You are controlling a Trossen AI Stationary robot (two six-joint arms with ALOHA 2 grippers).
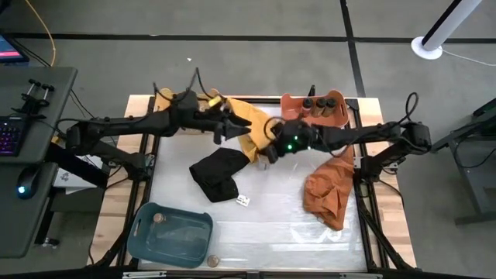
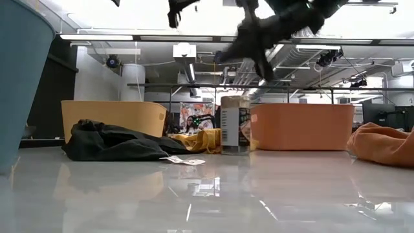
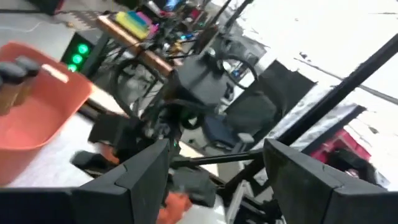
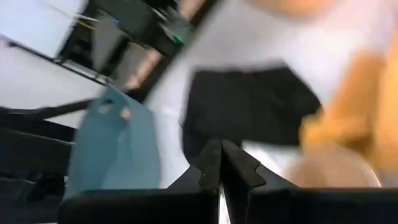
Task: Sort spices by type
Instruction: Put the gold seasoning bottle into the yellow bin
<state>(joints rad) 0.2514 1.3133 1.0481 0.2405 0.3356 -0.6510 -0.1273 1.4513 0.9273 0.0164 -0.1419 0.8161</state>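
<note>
low view — spice jar (image 2: 235, 125) stands upright; right pincer (image 4: 219, 163) closed — left pincer (image 3: 214, 168) open.

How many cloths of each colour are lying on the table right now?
yellow cloth: 1
black cloth: 1
orange cloth: 1
Total: 3

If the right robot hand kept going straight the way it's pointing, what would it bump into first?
Probably the black cloth. The shut right gripper points at it in its wrist view, with the blue bin off to one side. How far away the cloth is can't be told.
</note>
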